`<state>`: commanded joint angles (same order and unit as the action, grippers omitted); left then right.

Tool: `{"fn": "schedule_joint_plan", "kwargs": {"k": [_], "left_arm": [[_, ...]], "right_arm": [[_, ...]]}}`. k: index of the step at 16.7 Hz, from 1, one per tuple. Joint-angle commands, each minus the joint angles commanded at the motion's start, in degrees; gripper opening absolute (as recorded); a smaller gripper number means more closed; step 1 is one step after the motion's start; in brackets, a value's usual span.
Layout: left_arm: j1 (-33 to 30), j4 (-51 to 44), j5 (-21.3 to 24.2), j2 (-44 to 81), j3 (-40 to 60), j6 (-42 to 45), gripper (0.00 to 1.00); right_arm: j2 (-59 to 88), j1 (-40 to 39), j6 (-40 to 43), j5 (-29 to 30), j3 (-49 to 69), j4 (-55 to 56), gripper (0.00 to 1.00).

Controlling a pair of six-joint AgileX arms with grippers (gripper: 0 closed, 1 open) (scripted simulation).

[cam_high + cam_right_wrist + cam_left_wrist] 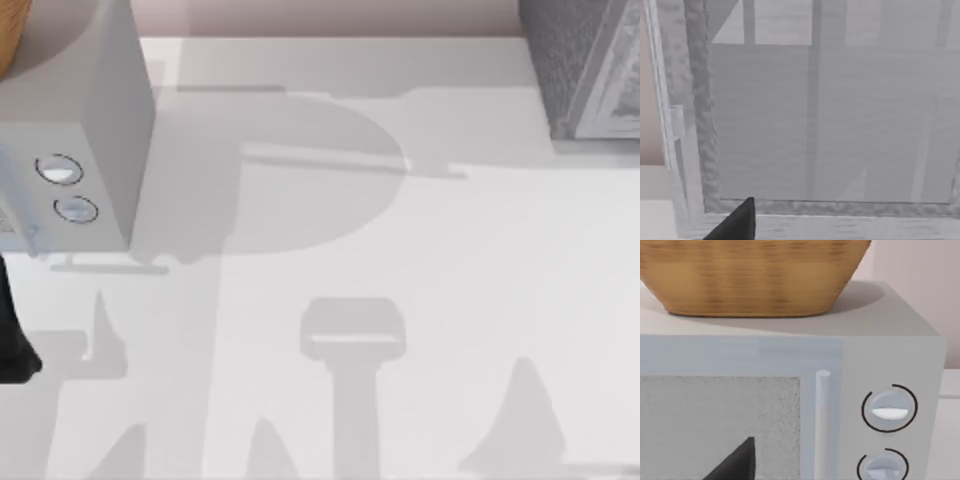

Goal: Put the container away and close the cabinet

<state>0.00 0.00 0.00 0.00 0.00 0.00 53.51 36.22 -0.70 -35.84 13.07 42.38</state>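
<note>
Reaching in from the left edge of the worktop (400, 300) with the left arm (15, 330), showing from above as a dark shape on the near side of the light grey box (90, 100). Aiming the left gripper (737, 462) straight at the front of that box, close up, with just a dark tip poking in low before its speckled window. Not revealing how far that gripper is opening, and not showing anything in its hold; cannot tell.

Pointing the right gripper (737, 220) at the cabinet (580, 60), which is sitting at the far right corner of the worktop, well apart from the light grey box. Hovering close to the pale door panel (830, 120), with a dark tip again edging in near the lower run of the speckled frame (695, 125). Leaving the opening of this gripper hidden as well; cannot tell, and nothing showing in its grasp.

Standing at the far left: the light grey box, carrying two round dials (888, 409) stacked one above the other on the right of its front, beside a pale upright handle (822, 420). Resting on top of the box: a woven tan basket (750, 275), reaching past the far left corner of the top view. Lying across the open middle of the worktop: soft grey shadows (352, 340), falling between the box and the cabinet.
</note>
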Motion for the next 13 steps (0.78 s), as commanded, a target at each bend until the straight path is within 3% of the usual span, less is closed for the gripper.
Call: {"fn": "schedule_joint_plan", "kwargs": {"k": [7, 13], "left_arm": [[0.0, 0.0, 0.0, 0.0, 0.0, 0.0, 1.0], [0.0, 0.0, 0.0, 0.0, 0.0, 0.0, 1.0]], "right_arm": [[29.9, 18.7, -0.4, -18.4, 6.6, 22.1, 1.0], [35.4, 22.5, -0.6, -22.2, 8.0, 26.4, 1.0]]}}
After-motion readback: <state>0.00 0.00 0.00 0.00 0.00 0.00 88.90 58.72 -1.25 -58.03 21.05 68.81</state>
